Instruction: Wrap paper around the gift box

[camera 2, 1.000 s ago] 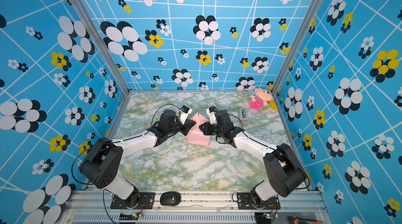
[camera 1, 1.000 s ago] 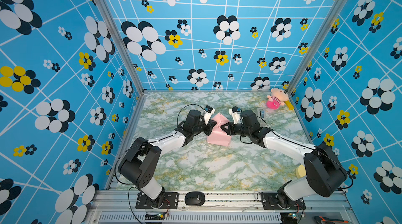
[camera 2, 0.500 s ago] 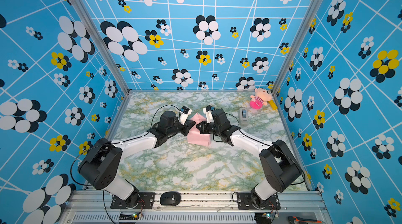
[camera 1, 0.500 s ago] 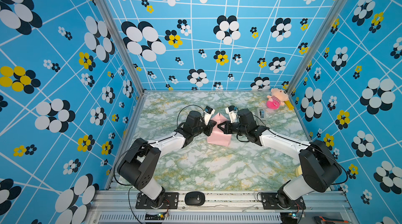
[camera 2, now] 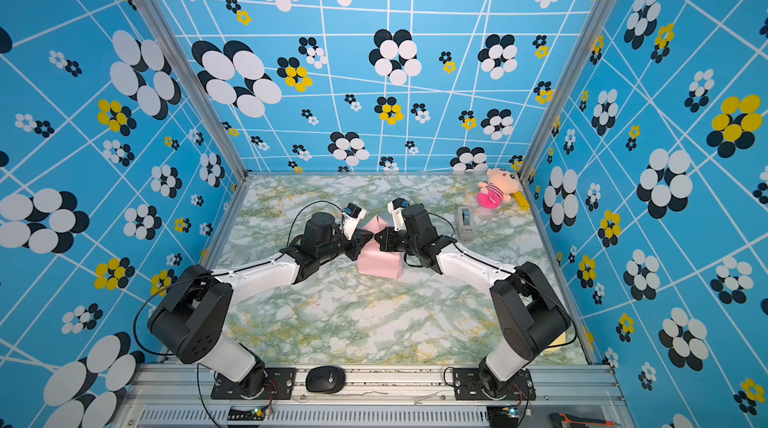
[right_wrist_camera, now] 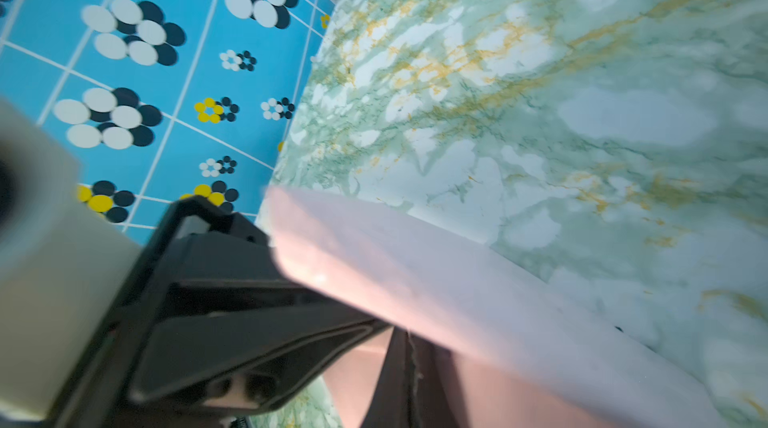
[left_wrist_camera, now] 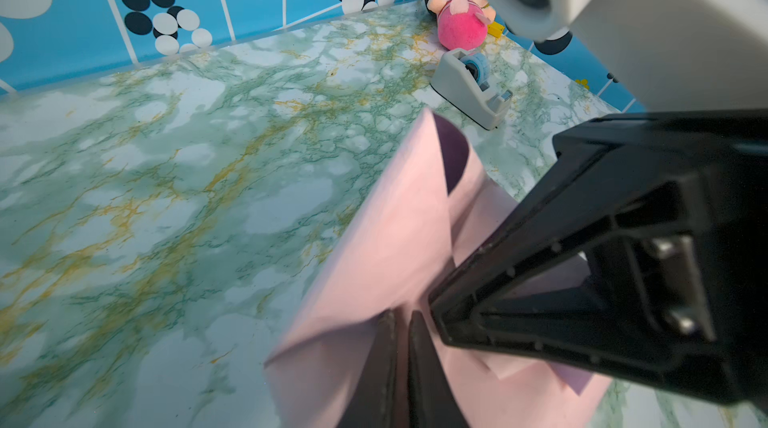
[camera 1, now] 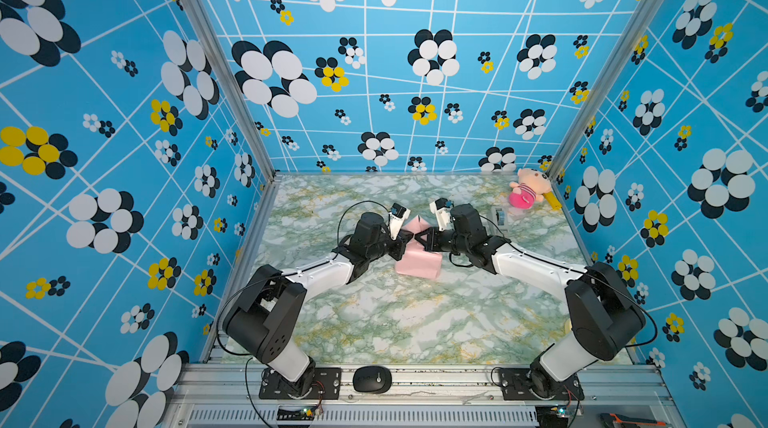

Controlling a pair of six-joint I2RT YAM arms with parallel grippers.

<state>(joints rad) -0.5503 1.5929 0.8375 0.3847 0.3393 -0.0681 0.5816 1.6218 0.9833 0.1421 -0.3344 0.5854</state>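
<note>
The gift box is hidden inside the paper point(camera 1: 417, 265) point(camera 2: 380, 263), a pale pink bundle at the middle of the table. In the left wrist view one paper flap point(left_wrist_camera: 395, 238) stands up and shows its purple inner face. My left gripper point(camera 1: 404, 238) point(camera 2: 360, 242) point(left_wrist_camera: 401, 322) is shut on the raised fold of paper. My right gripper point(camera 1: 419, 238) point(camera 2: 376, 236) point(right_wrist_camera: 409, 340) meets it tip to tip from the other side. Its fingers are pressed together at the same fold, and a blurred pink sheet point(right_wrist_camera: 478, 293) lies over them.
A grey tape dispenser point(camera 1: 500, 218) point(camera 2: 466, 222) point(left_wrist_camera: 469, 85) stands right of the bundle. A pink plush toy point(camera 1: 525, 193) point(camera 2: 494, 193) lies in the back right corner. A black mouse point(camera 1: 372, 380) sits on the front rail. Patterned blue walls close three sides.
My right gripper has moved left to the top of the paper, up against the left gripper's tips, and its jaws have closed. The left gripper has kept its hold and place.
</note>
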